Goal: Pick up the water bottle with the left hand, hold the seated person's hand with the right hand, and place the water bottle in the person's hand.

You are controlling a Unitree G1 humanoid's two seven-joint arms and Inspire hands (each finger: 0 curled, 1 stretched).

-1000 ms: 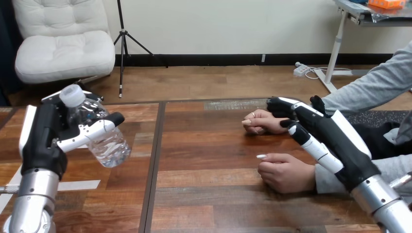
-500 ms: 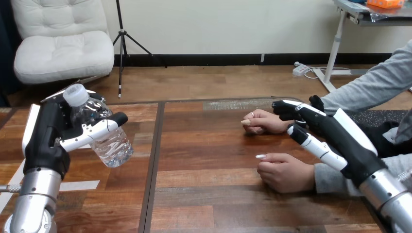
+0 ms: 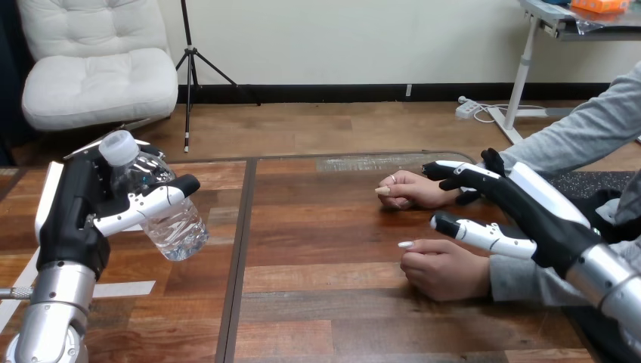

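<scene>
A clear plastic water bottle (image 3: 160, 208) with a white cap is lifted off the table at the left, tilted, with my left hand (image 3: 72, 215) curled round it. My right hand (image 3: 529, 212) is open at the right, its fingers spread above the table. Its upper fingers reach the wrist of the person's far hand (image 3: 412, 189), which rests loosely closed on the wood. Its thumb lies just over the person's near hand (image 3: 446, 268), a loose fist on the table. I see no finger curled round either of the person's hands.
The wooden table (image 3: 325, 302) has a dark seam running down left of centre. A strip of white tape (image 3: 121, 289) lies by my left forearm. The person's grey sleeves (image 3: 582, 136) come in from the right edge.
My right hand has sunk lower and turned flatter, its thumb now over the person's near hand. The left hand and bottle have shifted slightly right. The person's hands stay put.
</scene>
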